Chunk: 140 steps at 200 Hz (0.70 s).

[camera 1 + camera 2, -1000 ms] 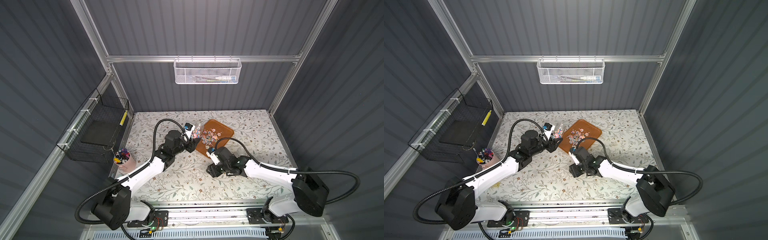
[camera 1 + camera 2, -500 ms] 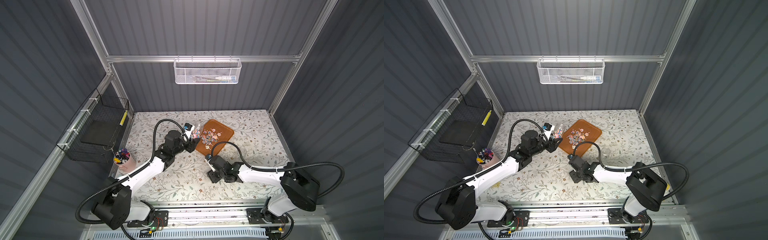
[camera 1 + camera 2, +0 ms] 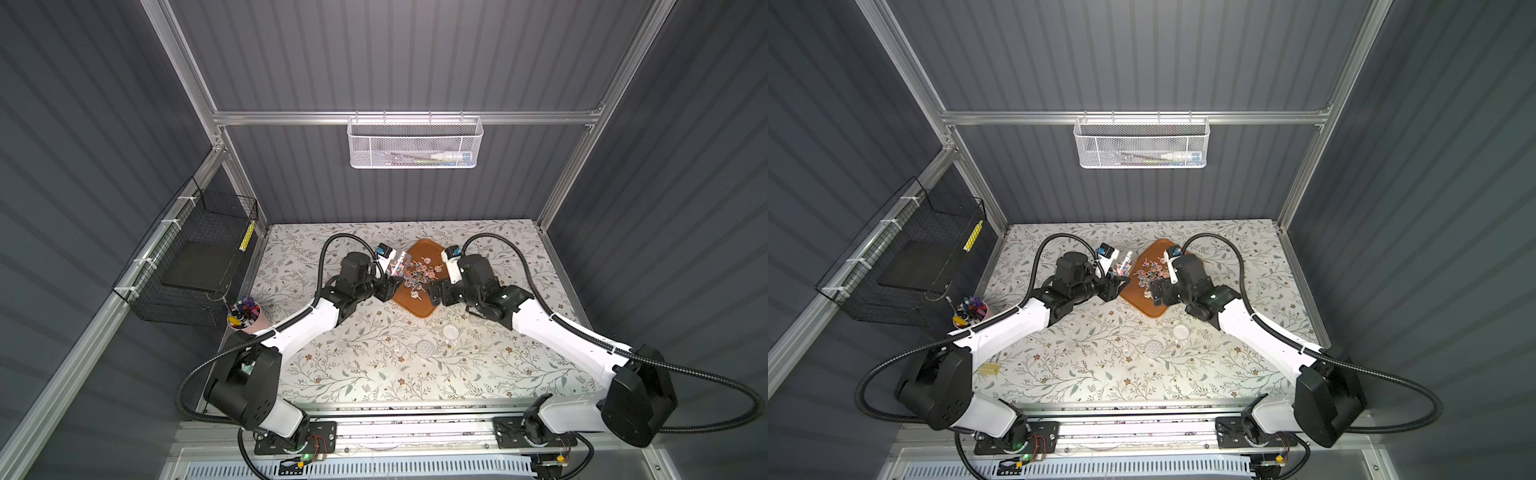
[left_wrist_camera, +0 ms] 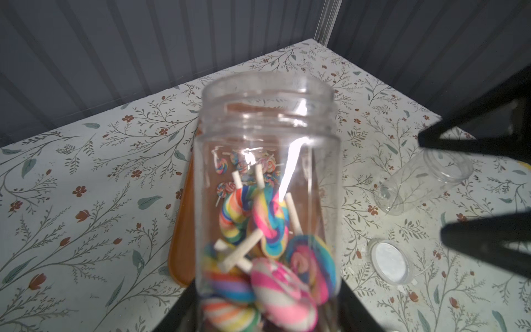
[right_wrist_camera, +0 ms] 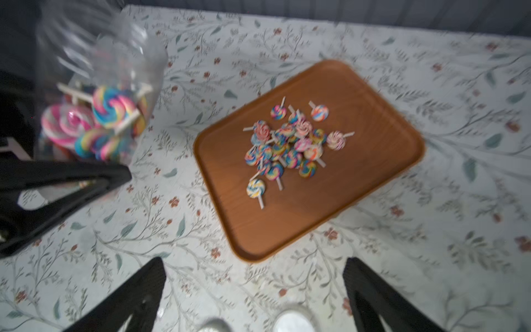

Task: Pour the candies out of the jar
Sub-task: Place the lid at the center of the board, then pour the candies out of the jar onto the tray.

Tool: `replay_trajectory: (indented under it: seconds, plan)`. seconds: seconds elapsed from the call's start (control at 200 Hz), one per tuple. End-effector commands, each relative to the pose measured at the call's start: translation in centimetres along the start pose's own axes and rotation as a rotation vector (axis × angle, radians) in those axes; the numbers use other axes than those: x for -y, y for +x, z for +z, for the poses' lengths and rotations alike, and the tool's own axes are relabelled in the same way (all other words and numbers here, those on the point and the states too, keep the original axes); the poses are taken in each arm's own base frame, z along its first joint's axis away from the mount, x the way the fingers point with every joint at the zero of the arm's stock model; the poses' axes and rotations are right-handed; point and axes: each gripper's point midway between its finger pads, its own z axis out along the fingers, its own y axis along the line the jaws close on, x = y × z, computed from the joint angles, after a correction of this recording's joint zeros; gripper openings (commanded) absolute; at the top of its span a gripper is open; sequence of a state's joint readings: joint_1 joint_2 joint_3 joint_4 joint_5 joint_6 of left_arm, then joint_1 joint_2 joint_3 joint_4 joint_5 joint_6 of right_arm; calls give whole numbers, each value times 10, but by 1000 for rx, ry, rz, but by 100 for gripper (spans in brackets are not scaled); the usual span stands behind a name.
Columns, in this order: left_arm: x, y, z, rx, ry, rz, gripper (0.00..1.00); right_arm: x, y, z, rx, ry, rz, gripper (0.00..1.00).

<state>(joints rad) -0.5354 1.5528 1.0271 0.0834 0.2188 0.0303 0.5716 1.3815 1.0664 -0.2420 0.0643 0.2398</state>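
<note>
**While the left end effector (image 3: 387, 287) grips the jar (image 3: 395, 266), loose candies (image 5: 287, 143) lie ahead of the right end effector (image 5: 254, 261)**

Where the left end effector closes, it clamps the clear jar near its base, with one black finger (image 4: 178, 316) on each side of the plastic. The jar's open mouth points away from the end effector, toward the tray (image 5: 344, 201). Inside the jar a handful of swirled lollipop candies sit bunched at the gripped end, right between the fingers, sticks pointing various ways. None are at the mouth. Through the clear wall, the tray shows beyond the jar.

A second heap of candies lies near the tray's middle, just past the jar's mouth and in front of both end effectors. Both top views show the two end effectors facing each other across the tray's near corner.

The right end effector stands with its jaws spread wide and nothing between them. It touches neither the tray nor the jar. It hangs over the flowered tabletop (image 5: 431, 258) close to the tray's edge, with the candy heap straight ahead of it and the held jar off to one side.

Behind the right end effector, a second jar (image 4: 425, 178) stands empty and upright on the tabletop. A round lid (image 4: 390, 264) lies flat near it.
</note>
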Motion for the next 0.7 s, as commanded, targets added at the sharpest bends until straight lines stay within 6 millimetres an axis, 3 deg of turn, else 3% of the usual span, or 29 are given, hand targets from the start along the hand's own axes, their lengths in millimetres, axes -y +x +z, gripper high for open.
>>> replay_trajectory:
  seconds: [0.0, 0.09, 0.19, 0.24, 0.27, 0.695]
  plan:
    - [-8, 8, 8, -99, 24, 35, 0, 24, -25, 2, 12, 86, 6, 99]
    - [-12, 16, 13, -168, 37, 62, 0, 41, -41, -1, 36, 117, 50, 99]
    - [-11, 27, 20, -302, 79, 107, 0, 49, -47, -5, 73, 81, 112, 99]
    - [-10, 37, 24, -378, 107, 119, 0, 52, -47, -6, 86, 76, 136, 99]
    - [-11, 28, 25, -389, 113, 133, 0, 54, -46, -7, 91, 75, 149, 99]
    - [-17, 51, 28, -794, 232, 179, 0, 62, -39, -22, 125, 59, 175, 99]
